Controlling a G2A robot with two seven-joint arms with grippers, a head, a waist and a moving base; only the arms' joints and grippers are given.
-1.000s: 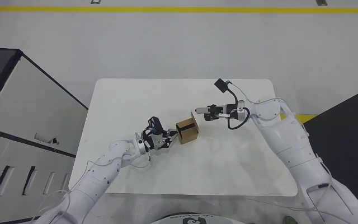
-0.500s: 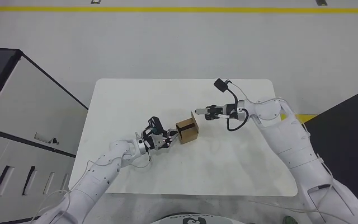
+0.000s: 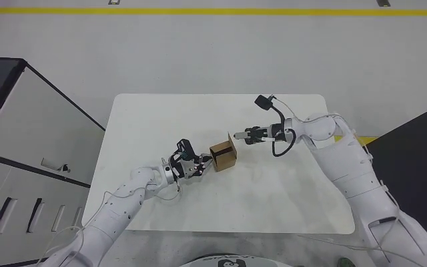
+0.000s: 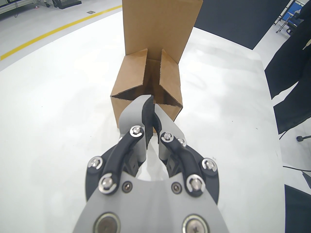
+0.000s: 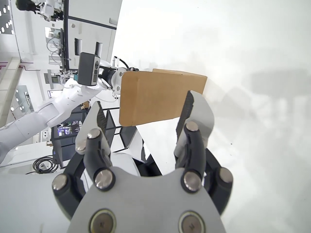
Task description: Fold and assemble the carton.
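Observation:
A brown carton (image 3: pixel 223 157) stands upright in the middle of the white table (image 3: pixel 280 200), with one long flap standing up at its far end. In the left wrist view the carton (image 4: pixel 131 73) shows an open mouth with two side flaps folded inward. My left gripper (image 4: pixel 151 105) is shut, its tips at the near edge of that mouth, with nothing visible between them. My right gripper (image 5: pixel 143 112) is open just behind the raised flap of the carton (image 5: pixel 155 98), one finger above the other. From above, the right gripper (image 3: pixel 233 133) sits at the flap's top.
A grey cabinet (image 3: pixel 33 120) stands off the table's left edge and a dark panel (image 3: pixel 400 153) off its right. The table around the carton is bare white surface.
My right gripper has shifted slightly toward the carton's raised flap. The left arm and the carton have stayed where they were.

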